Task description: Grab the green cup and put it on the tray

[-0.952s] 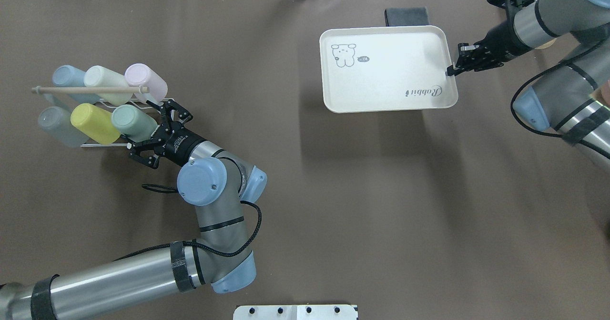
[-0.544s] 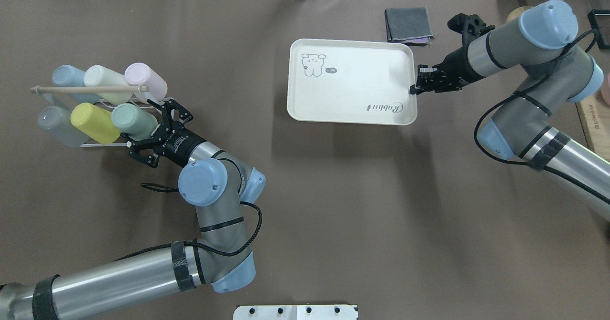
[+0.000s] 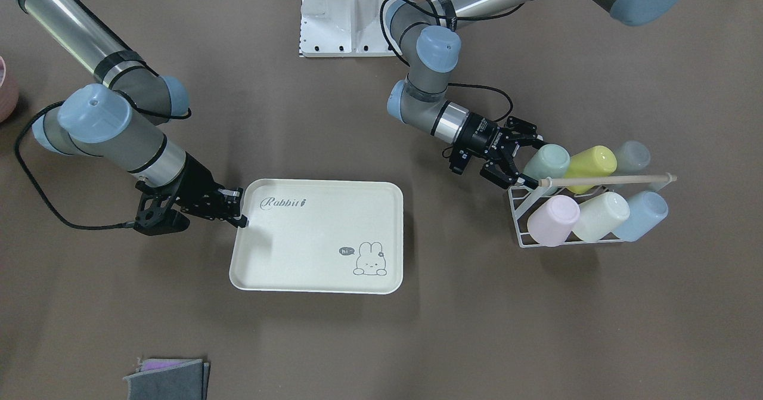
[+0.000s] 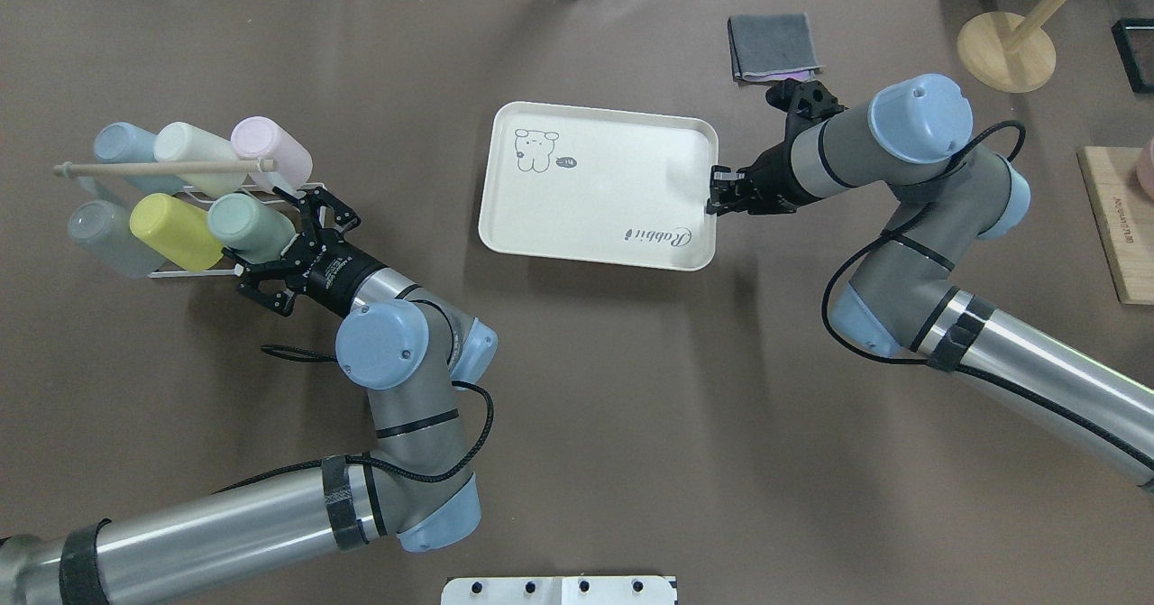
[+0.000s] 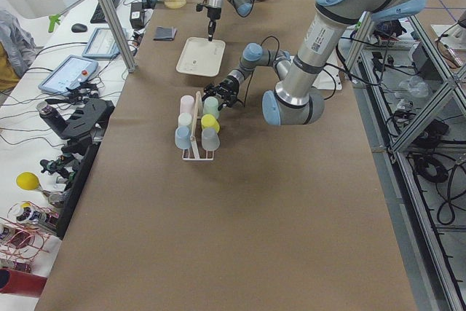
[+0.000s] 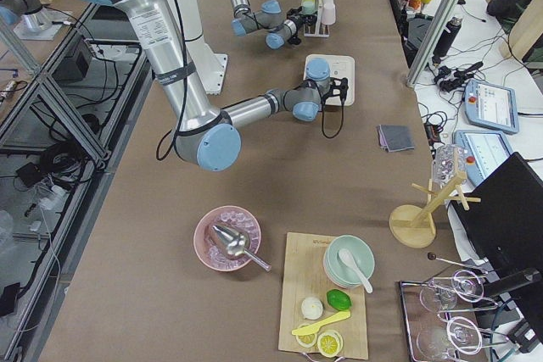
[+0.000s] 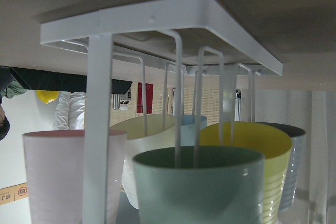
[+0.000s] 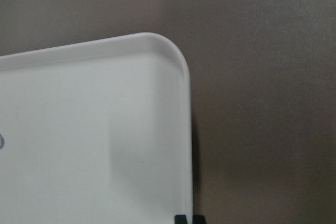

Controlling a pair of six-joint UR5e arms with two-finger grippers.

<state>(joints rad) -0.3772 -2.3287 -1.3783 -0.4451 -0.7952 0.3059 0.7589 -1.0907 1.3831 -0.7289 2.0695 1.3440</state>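
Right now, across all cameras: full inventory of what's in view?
green cup: 1, mint, on the rack, nearest the left gripper
other cups: 5, yellow, grey, blue, cream, pink, same rack
rack: 1, white wire with wooden rod, robot's left end
tray: 1, cream, bunny print, mid-table
cloth: 1, grey, folded, far edge
wooden stand: 1, tan, robot's right end
cutting board: 1, wood, right end
pink bowl: 1, beside the board
table: 1, brown
left gripper: open, close to green cup
right gripper: shut on tray's rim
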